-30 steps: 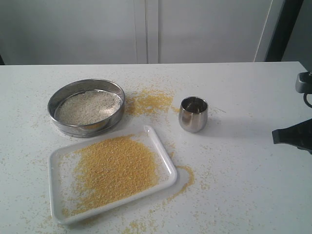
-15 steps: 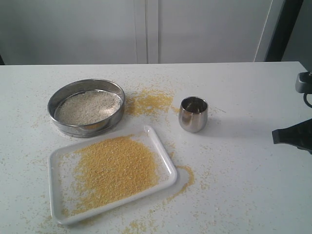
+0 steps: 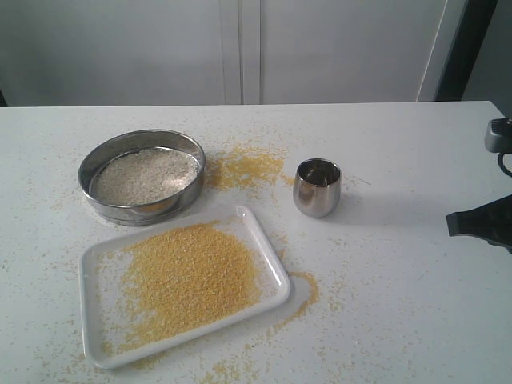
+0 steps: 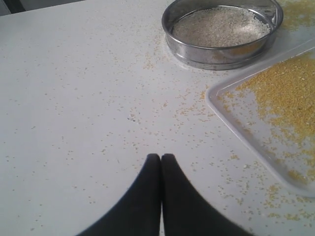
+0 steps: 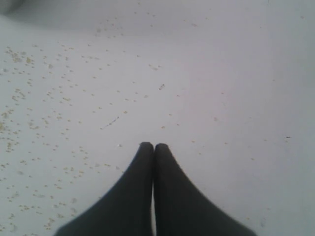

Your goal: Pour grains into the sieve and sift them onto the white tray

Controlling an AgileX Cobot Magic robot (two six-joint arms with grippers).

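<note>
Left tool (image 4: 161,157): closed, both fingers pressed together, nothing between them, over bare worktop (image 4: 74,98).
Right tool (image 5: 154,146): closed the same way, empty, over worktop dotted with a few loose grains (image 5: 15,56).

Sieve (image 4: 216,51): flat on the worktop, well ahead of the left tool's tips. Its mesh is covered by a pale, off-white layer.
Tray (image 4: 236,108): nearer the left tool than the sieve, ahead and to one side. It lies just beside the sieve; I cannot tell whether they touch. A wide patch of yellow grains covers most of its floor.

Exterior view: a steel cup (image 3: 317,188) stands upright, apart from sieve and tray. Yellow spill lies on the worktop between sieve and cup, and another along the tray's corner on the cup side. Fine scatter lies around all three.
</note>
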